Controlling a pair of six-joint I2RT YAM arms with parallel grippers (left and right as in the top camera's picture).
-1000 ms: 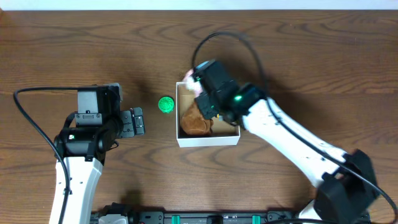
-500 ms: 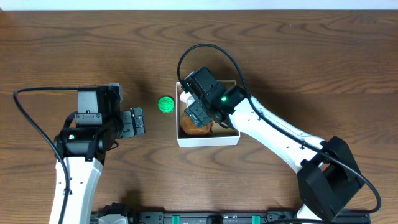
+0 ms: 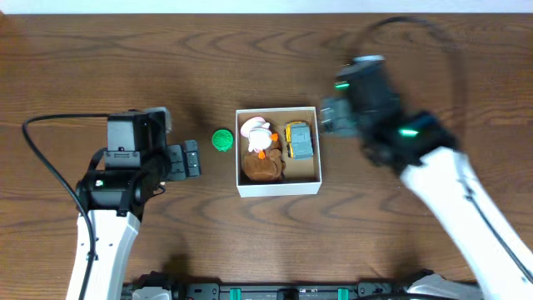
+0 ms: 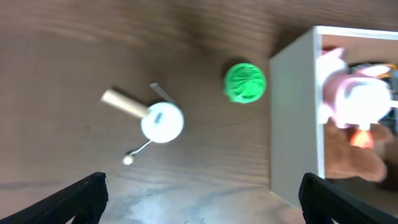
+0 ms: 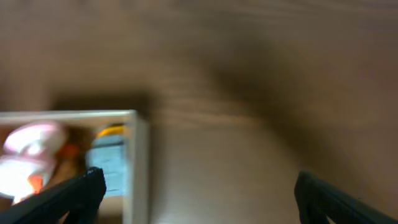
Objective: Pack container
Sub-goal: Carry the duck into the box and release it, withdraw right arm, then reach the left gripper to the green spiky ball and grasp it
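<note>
I see the container [image 3: 279, 189] in the middle of the desk [image 3: 416, 50]. My right tool [image 5: 202, 194] hangs just past its far right corner, spread wide, holding nothing; that arm looks blurry. My left tool [image 3: 191, 158] is left of it, wide too, pointing right.

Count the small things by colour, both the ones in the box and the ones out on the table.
Pink-and-white toy: 1
Brown toy: 1
Yellow-and-grey car: 1
Green ball: 1
White disc with tan stick: 1
Total: 5, with 3 of them inside the box
</note>
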